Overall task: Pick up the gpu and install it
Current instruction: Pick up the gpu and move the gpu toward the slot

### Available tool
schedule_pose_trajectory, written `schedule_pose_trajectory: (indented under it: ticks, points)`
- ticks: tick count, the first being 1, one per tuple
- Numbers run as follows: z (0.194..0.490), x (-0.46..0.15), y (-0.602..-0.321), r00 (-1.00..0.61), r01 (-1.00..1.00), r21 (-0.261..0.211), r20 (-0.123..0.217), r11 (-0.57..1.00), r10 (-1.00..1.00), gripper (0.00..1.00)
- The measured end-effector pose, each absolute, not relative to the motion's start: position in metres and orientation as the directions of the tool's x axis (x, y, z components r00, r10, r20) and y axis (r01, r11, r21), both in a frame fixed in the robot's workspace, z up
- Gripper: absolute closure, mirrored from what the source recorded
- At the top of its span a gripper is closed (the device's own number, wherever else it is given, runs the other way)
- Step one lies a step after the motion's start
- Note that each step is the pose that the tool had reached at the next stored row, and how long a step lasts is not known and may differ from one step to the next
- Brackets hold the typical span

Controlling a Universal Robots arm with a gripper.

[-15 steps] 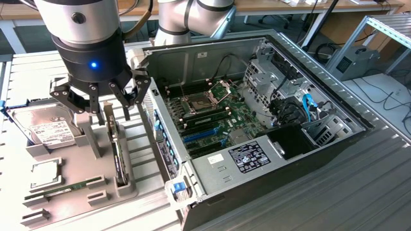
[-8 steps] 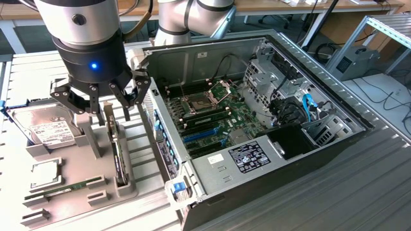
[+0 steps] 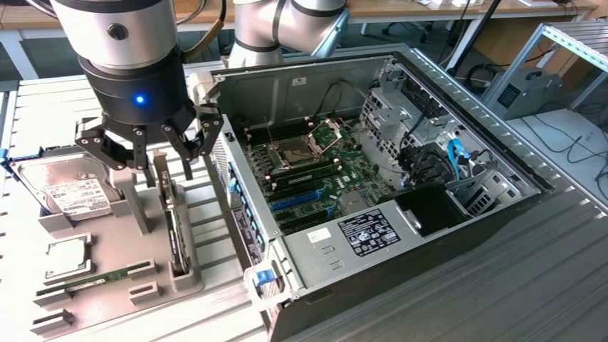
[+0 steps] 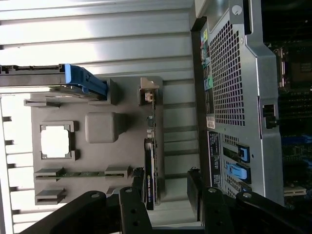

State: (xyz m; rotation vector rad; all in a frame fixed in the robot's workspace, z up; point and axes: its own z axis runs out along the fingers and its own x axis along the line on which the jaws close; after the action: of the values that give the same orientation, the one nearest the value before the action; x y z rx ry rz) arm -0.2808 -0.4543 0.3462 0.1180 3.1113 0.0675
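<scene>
Presently: gripper poised over the gpu, exterior & wrist views.
We see the gpu standing on edge in a slot of the grey holder tray on the bench, just beside the open PC case. Gripper jaws are part-open and straddle the card's upper edge w/ nothing held; the wrist view shows a gap betw. one finger and the card. The hard drive sits to the exterior view's left of the gpu.
</scene>
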Motion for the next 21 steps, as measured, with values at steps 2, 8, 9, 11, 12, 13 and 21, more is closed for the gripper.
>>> schedule_pose_trajectory:
  ticks: [2, 8, 9, 11, 12, 13, 21]
  points:
    - [0.3451, -0.2808, -0.4543, -0.997, 0.075, 0.044, -0.026, 0.996, 0.076, 0.52]
    - [0.3439, -0.2809, -0.4543, -0.997, 0.075, 0.044, -0.026, 0.996, 0.076, 0.52]
    - [0.3438, -0.2808, -0.4543, -0.997, 0.075, 0.044, -0.026, 0.996, 0.076, 0.52]
    - [0.3435, -0.2809, -0.4543, -0.997, 0.075, 0.044, -0.026, 0.996, 0.076, 0.52]
    - [0.3432, -0.2808, -0.4543, -0.997, 0.075, 0.044, -0.026, 0.996, 0.076, 0.52]
    - [0.3431, -0.2808, -0.4543, -0.997, 0.075, 0.044, -0.026, 0.996, 0.076, 0.52]
    - [0.3414, -0.2809, -0.4543, -0.997, 0.075, 0.044, -0.026, 0.996, 0.076, 0.52]
